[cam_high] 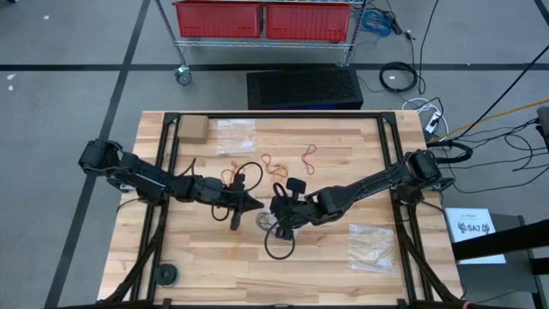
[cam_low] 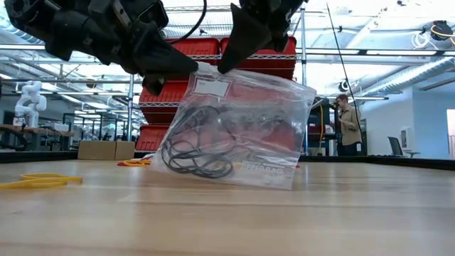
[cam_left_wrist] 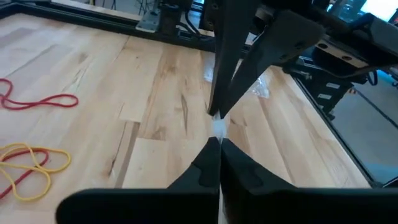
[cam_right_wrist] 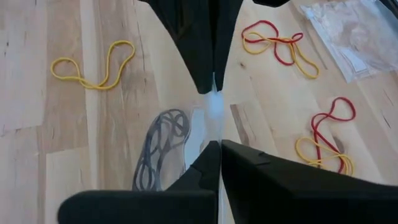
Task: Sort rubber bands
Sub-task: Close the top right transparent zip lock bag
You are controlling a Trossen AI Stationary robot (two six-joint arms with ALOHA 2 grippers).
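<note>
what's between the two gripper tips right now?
The top edge of the clear bag of black bands, pinched by left gripper and right gripper; low view shows it.

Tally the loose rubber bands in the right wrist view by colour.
Yellow rubber bands: 3
Red rubber bands: 2
Total: 5 loose, leaving out the black ones inside the clear plastic bag.
</note>
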